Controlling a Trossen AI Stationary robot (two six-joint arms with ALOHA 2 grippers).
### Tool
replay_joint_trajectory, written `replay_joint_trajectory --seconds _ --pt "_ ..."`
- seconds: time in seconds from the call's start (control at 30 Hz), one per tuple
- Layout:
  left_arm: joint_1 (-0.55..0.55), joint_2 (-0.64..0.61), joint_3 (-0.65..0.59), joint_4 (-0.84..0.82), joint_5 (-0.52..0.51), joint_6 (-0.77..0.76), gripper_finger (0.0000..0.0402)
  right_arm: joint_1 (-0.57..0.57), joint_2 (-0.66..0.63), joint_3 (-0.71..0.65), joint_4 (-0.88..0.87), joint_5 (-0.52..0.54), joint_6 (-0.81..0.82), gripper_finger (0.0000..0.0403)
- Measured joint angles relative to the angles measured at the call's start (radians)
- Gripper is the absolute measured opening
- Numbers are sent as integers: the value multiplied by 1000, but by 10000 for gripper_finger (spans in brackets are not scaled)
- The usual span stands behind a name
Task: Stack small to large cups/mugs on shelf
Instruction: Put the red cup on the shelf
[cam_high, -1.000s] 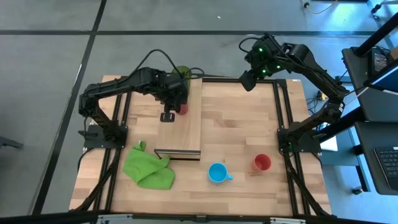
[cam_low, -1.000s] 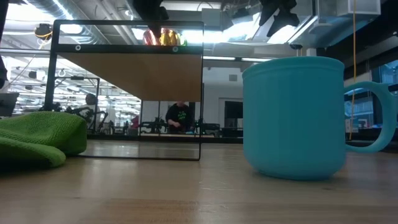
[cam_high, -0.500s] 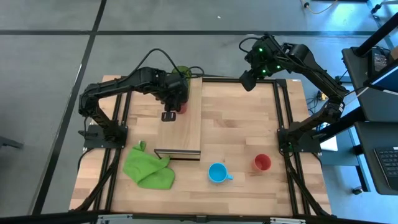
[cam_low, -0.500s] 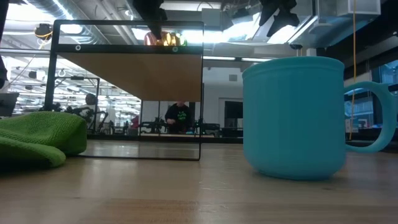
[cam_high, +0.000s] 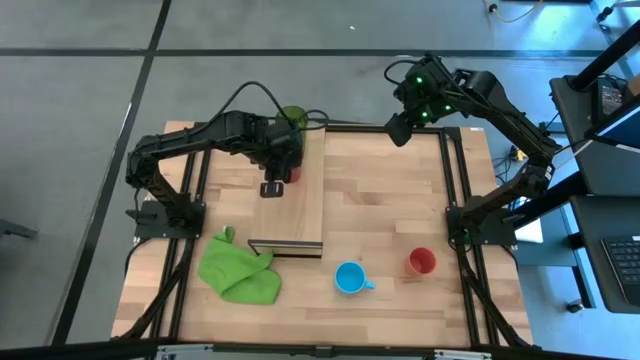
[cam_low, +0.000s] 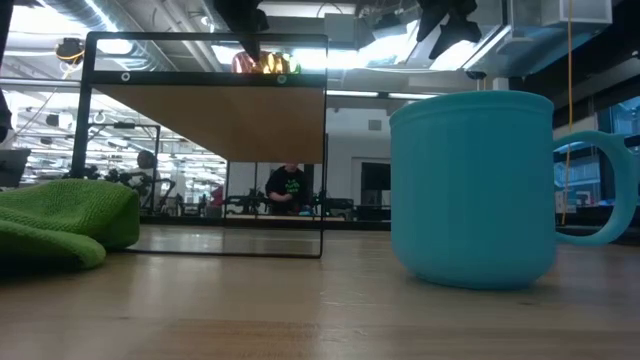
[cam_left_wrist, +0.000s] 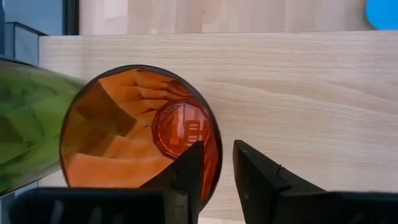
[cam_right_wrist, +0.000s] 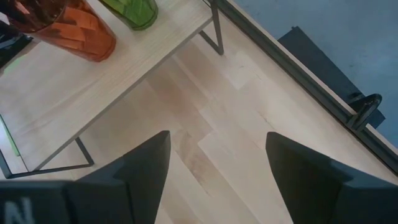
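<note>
High view: left gripper (cam_high: 277, 172) over the shelf (cam_high: 300, 215), at the red-orange tumbler (cam_high: 293, 175); green tumbler (cam_high: 292, 117) just beyond; right gripper (cam_high: 398, 128) aloft, well apart. Left wrist view: fingers (cam_left_wrist: 193, 168) stand parted at that tumbler's rim, apparently one inside, one outside. Right wrist view: right fingers (cam_right_wrist: 140, 165) spread wide, both tumblers ahead on the shelf.

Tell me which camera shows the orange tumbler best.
The left wrist view: the orange tumbler fills it, its rim between the left gripper's parted fingers. The right wrist view shows its side, the high view a sliver under the arm, the low view a glimpse.
</note>
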Motion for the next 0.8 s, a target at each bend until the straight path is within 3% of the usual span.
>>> replay_joint_trajectory --seconds 0.33,0.63,0.8 --pt "0 -14 15 -16 -22 -8 79 -2 0 0 0 33 -4 265" --pt "-4 -24 233 -116 -30 -60 79 -2 0 0 0 34 -5 265" --pt "-25 -40 254 -174 -3 -103 79 9 0 0 -19 15 -27 265"
